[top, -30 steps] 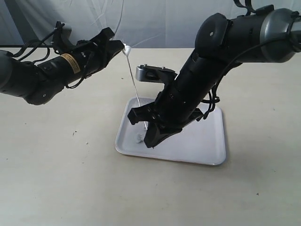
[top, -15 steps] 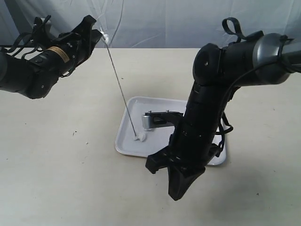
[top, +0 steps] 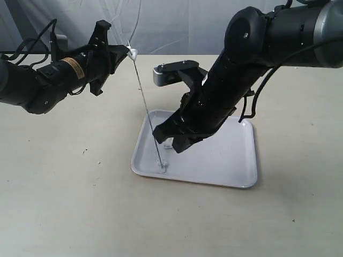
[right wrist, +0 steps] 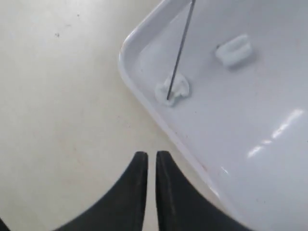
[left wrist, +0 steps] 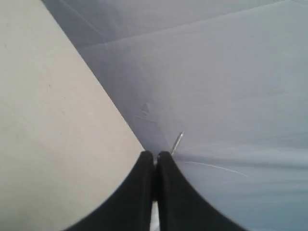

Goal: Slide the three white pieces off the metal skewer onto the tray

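Two pincers: left pincer (left wrist: 155,155) clamps metal skewer (top: 147,110), tip on white piece (top: 162,166) in tray (top: 230,155); right pincer (right wrist: 148,155) narrowly parted, empty.

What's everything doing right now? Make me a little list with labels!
left gripper: shut on the top end of the metal skewer, which slants down
skewer tip: in the tray, poking a white piece
second white piece: lying loose in the tray
third white piece: up at the skewer's top, by the left gripper
right gripper: open a crack, empty, by the tray's corner
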Robot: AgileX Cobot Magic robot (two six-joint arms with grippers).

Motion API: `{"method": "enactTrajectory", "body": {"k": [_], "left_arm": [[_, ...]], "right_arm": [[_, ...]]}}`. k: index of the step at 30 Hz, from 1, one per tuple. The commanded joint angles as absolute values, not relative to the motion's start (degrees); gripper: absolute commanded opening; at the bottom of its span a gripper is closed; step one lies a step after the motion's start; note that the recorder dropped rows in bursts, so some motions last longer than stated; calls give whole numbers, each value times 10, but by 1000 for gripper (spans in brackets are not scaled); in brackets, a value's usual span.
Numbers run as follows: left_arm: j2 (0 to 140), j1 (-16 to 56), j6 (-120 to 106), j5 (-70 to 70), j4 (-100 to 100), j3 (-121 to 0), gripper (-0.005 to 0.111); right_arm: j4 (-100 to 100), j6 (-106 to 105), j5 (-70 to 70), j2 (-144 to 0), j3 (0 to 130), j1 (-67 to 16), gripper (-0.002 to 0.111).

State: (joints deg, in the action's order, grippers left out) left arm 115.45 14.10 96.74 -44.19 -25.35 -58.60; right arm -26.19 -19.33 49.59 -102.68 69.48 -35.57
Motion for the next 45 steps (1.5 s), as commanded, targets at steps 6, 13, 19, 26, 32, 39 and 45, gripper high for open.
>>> {"method": "enactTrajectory", "body": {"k": [6, 13, 19, 26, 32, 39, 45], "left_arm": [[1150, 142, 1065, -535, -301, -588, 0], [1150, 142, 1075, -540, -301, -588, 0], [1150, 142, 1074, -540, -303, -588, 0], [1150, 142, 1074, -540, -308, -588, 0], [1150, 142, 1074, -540, -316, -588, 0], [1150, 142, 1074, -540, -325, -588, 0], [1150, 138, 1044, -537, -318, -588, 0]], "right_arm": [[-323, -199, 367, -1044, 698, -354, 34], [-380, -240, 276, -1097, 700, -354, 34], [-408, -257, 186, -1130, 700, -354, 34], [-482, -305, 172, -1152, 701, -354, 34], [-488, -310, 175, -1166, 726, -354, 33], [-498, -314, 200, -1185, 761, -354, 0], [-496, -313, 274, -1178, 782, -353, -1]]}}
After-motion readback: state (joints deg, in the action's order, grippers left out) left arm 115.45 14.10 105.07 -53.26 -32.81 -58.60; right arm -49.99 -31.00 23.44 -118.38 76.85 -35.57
